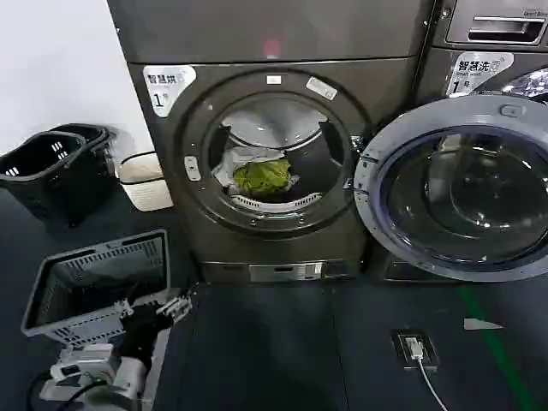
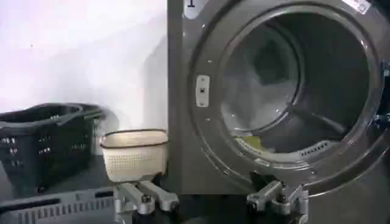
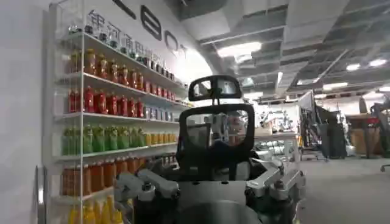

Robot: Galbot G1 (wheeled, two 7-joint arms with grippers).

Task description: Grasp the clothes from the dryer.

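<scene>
Dryer's in the middle, door swung out to the right, baskets off to the left.

The clothes (image 1: pixel 264 176) sit inside the drum of the dryer (image 1: pixel 282 227), low and toward the front, just behind the porthole lip. The open door (image 1: pixel 458 188) hangs to the right, in front of the neighbouring machine (image 1: pixel 484 51). Left of the dryer, against the wall, there's a small basket (image 1: pixel 144 181), and further left a pair of nested baskets (image 1: pixel 51 167). A crate (image 1: pixel 98 287) sits nearer the robot, on the floor front-left of the dryer. The left gripper (image 1: pixel 175 306) is just beside that crate, low down and well short of the porthole. A floor socket (image 1: pixel 416 348) lies front-right.
</scene>
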